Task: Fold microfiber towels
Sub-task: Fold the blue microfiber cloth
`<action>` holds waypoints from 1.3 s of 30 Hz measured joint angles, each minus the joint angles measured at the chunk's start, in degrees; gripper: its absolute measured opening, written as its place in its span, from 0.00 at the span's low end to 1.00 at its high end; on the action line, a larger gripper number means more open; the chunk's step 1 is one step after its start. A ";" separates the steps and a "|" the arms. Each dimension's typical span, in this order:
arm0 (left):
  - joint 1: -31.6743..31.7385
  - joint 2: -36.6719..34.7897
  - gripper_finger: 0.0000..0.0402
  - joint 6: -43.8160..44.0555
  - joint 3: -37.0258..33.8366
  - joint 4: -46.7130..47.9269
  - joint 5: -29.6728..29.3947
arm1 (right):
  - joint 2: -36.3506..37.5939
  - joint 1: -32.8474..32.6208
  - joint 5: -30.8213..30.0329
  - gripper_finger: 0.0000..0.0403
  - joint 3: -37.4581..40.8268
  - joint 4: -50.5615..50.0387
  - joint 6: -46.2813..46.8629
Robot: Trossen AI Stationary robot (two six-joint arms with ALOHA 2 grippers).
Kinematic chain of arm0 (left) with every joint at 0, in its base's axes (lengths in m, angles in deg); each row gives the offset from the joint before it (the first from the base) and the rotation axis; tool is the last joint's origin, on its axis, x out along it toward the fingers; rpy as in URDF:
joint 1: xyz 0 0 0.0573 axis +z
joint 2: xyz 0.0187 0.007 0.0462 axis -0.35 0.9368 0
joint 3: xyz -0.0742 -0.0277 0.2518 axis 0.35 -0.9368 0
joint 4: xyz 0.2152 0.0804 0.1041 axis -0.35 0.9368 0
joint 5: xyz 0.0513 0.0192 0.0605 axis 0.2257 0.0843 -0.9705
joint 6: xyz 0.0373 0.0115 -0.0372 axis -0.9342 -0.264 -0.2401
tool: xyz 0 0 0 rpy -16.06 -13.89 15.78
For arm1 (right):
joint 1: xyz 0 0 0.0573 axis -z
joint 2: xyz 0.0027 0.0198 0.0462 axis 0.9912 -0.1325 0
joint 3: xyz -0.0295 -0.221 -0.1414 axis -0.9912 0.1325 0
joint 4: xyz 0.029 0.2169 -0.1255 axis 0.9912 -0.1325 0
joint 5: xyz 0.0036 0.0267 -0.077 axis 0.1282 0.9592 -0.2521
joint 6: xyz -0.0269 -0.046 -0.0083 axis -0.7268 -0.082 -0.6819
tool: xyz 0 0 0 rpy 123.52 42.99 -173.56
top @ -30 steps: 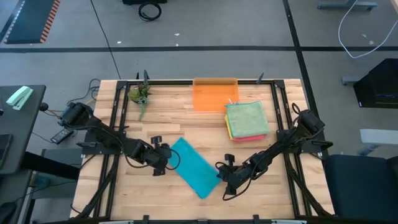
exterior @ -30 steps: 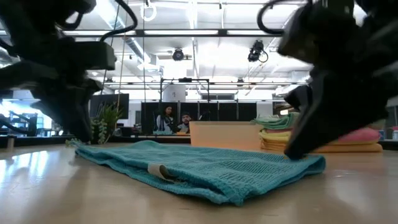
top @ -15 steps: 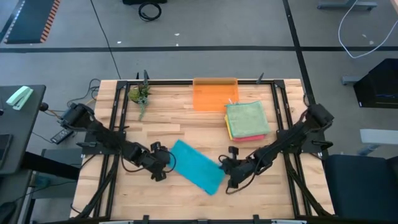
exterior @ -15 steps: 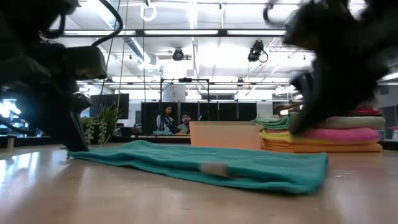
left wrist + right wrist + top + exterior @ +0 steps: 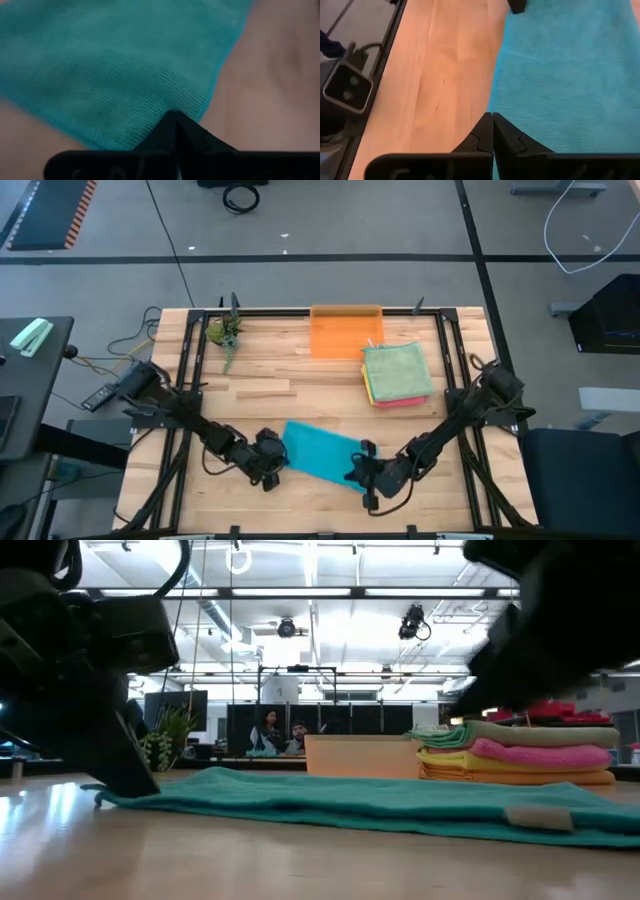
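Note:
A teal microfiber towel (image 5: 320,455) lies folded and flat on the wooden table (image 5: 260,395) near its front edge. A white tag (image 5: 540,817) shows at its right end. My left gripper (image 5: 275,463) is shut at the towel's left end. My right gripper (image 5: 362,472) is shut in the air above the towel's right part. A stack of folded towels, sage green on top, then yellow, pink and orange (image 5: 397,373), rests on the table at the back right. My left gripper is shut on the towel's left end, at its hemmed edge near a corner (image 5: 195,107). The fingers come from the table's left, slanting down. The towel lies flat on the table beyond them. My right gripper is shut and empty, raised above the towel, coming from the table's right, slanting down. The towel lies flat on the wood; no layers sit between the right fingers.
A translucent orange bin (image 5: 346,332) stands at the table's far edge, left of the towel stack. A small green plant (image 5: 225,335) is at the far left. Bare wood lies between the teal towel and the bin. People show far off in the room (image 5: 280,735).
Both grippers have gone toward the table's near edge. The towel has slid nearer, turned from a steep diagonal to lying more across the table, and lies flatter and more stretched out than before.

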 joint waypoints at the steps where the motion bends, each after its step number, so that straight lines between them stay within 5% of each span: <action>1: -0.04 1.39 0.02 0.12 1.21 -0.46 0.19 | -0.71 -0.44 -0.02 0.01 0.08 0.13 0.79; 9: -0.62 4.32 0.06 -15.48 14.88 5.79 8.91 | -1.34 -4.65 1.95 0.01 0.09 -12.55 7.04; 17: 2.28 2.79 0.02 -36.02 29.51 22.62 4.73 | 2.88 -7.97 3.86 0.01 0.08 -29.74 10.38; 26: 13.09 3.17 0.02 -37.86 21.36 17.48 11.67 | 13.32 -8.96 -2.14 0.01 0.45 -34.48 11.94; 32: 16.56 4.60 0.01 -37.73 14.65 7.15 20.38 | 10.13 -9.80 -1.44 0.01 2.70 -32.44 19.99; 39: 15.67 6.88 0.02 -33.33 11.16 3.38 20.90 | 6.61 -6.86 -2.23 0.01 5.15 -29.89 24.55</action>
